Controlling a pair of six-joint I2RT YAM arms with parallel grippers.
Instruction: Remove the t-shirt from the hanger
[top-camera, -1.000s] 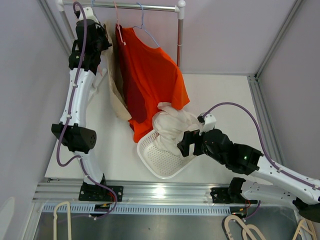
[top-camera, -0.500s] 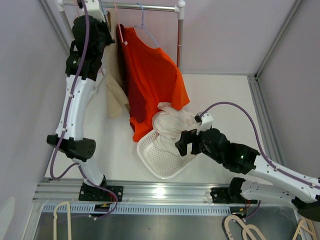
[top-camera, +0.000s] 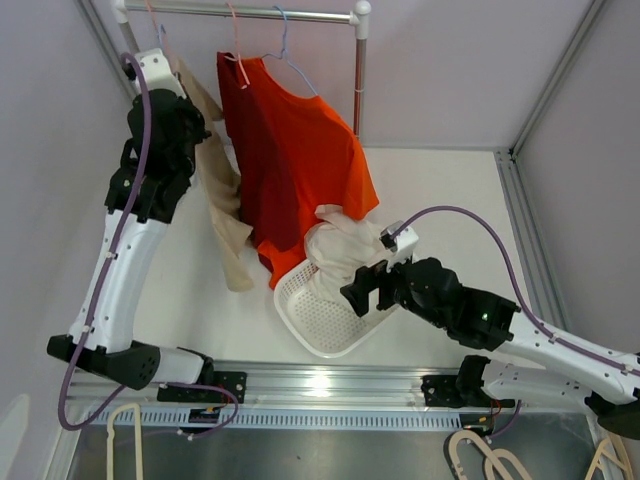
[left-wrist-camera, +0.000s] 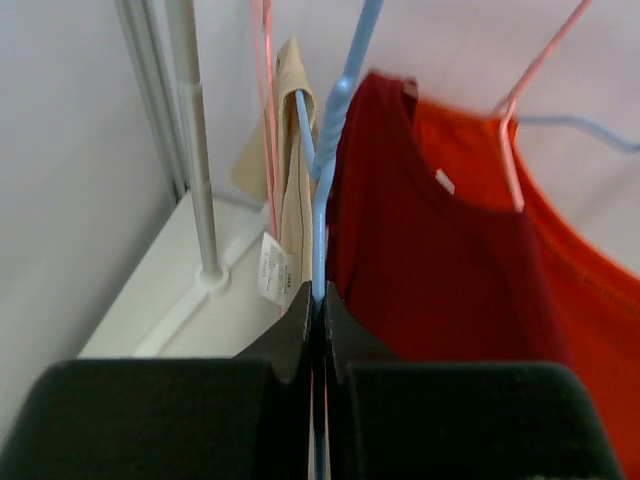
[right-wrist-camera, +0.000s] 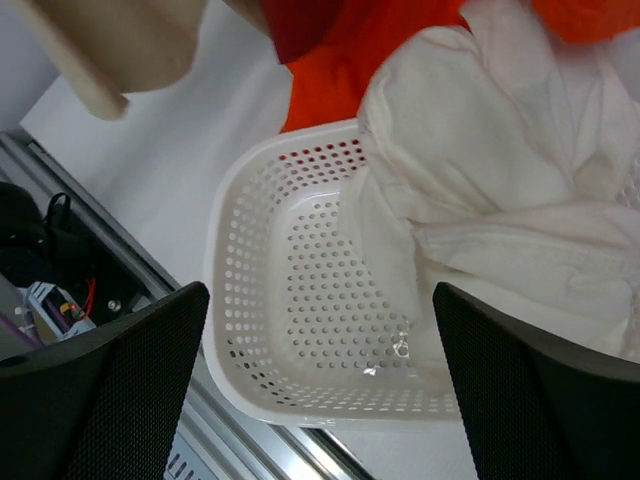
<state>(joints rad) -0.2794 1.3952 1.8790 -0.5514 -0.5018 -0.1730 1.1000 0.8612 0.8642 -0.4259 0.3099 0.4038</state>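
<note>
At the rail (top-camera: 260, 12), your left gripper (left-wrist-camera: 318, 300) clamps the hanger (left-wrist-camera: 341, 100); beige shirt (top-camera: 215, 190) hangs below it; right gripper (right-wrist-camera: 320, 380) gapes, farther off.

You get bright, even light from above, with only soft shadows. Glare sits on the metal rail (top-camera: 320, 382), and in your left wrist view the fingers (left-wrist-camera: 150, 420) look blurred.

Three hanging t-shirts, upper left: beige cloth t-shirt (top-camera: 225, 200), dark red t-shirt (top-camera: 255, 150), orange t-shirt (top-camera: 325, 150). One crumpled white garment (top-camera: 345, 250). One white perforated plastic basket (top-camera: 318, 318).
</note>
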